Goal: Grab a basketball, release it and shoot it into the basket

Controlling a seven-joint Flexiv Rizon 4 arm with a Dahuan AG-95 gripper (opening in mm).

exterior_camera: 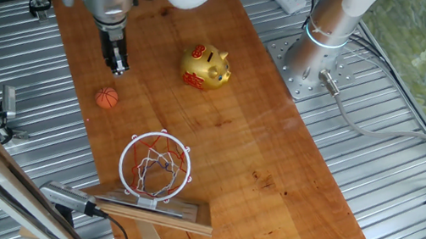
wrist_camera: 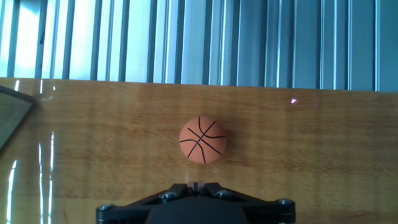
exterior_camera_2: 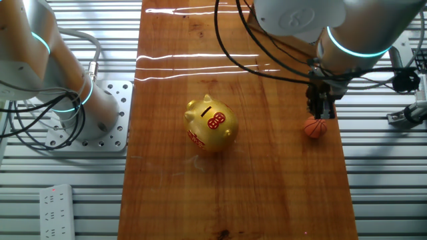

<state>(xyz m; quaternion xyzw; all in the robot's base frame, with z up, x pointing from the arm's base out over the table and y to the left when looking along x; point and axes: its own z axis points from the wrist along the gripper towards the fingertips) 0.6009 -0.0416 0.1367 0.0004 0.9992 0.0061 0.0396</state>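
The basketball (exterior_camera: 106, 98) is a tiny orange ball with dark seams lying on the wooden board, near its edge. It also shows in the other fixed view (exterior_camera_2: 315, 127) and in the hand view (wrist_camera: 203, 140). My gripper (exterior_camera: 116, 68) hangs just above and behind the ball, a little apart from it. Its fingers are pressed together and hold nothing (exterior_camera_2: 322, 110). In the hand view the gripper (wrist_camera: 198, 184) shows shut at the bottom edge, with the ball just ahead of it. The basket (exterior_camera: 156, 165) with white ring, red-and-white net and wooden backboard stands at the board's near end.
A golden piggy bank (exterior_camera: 207, 67) stands on the board (exterior_camera: 286, 200) to the right of the gripper; it also shows in the other fixed view (exterior_camera_2: 212, 125). A second arm's base (exterior_camera: 317, 59) is bolted beside the board. Ribbed metal tabletop (exterior_camera: 26, 107) surrounds the board.
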